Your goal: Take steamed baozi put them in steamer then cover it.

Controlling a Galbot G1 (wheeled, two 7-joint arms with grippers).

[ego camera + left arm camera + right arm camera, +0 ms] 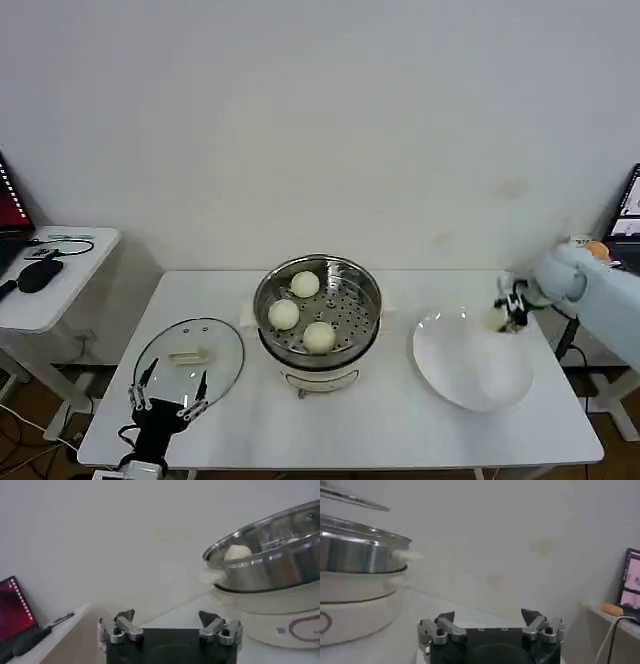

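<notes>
Right, three steamed baozi [300, 311] sat in the steamer [368, 296] at the centre of the frame, on its perforated tray. A fourth bun could barely be made out; a pale shape beside the right tool [510, 310] at the plate's [470, 385] far edge was it. Whether that tool was apart or clamped, I couldn't tell.

The left tool [172, 390] hung at lower left, fingers spread, over the near rim of the glass lid [190, 355] lying flat on the worktop [400, 430].

Judging the step: carry the last bun, with a grip from above, to the steamer. The steamer's tall wall stood between plate and tray, so lift clear first.
</notes>
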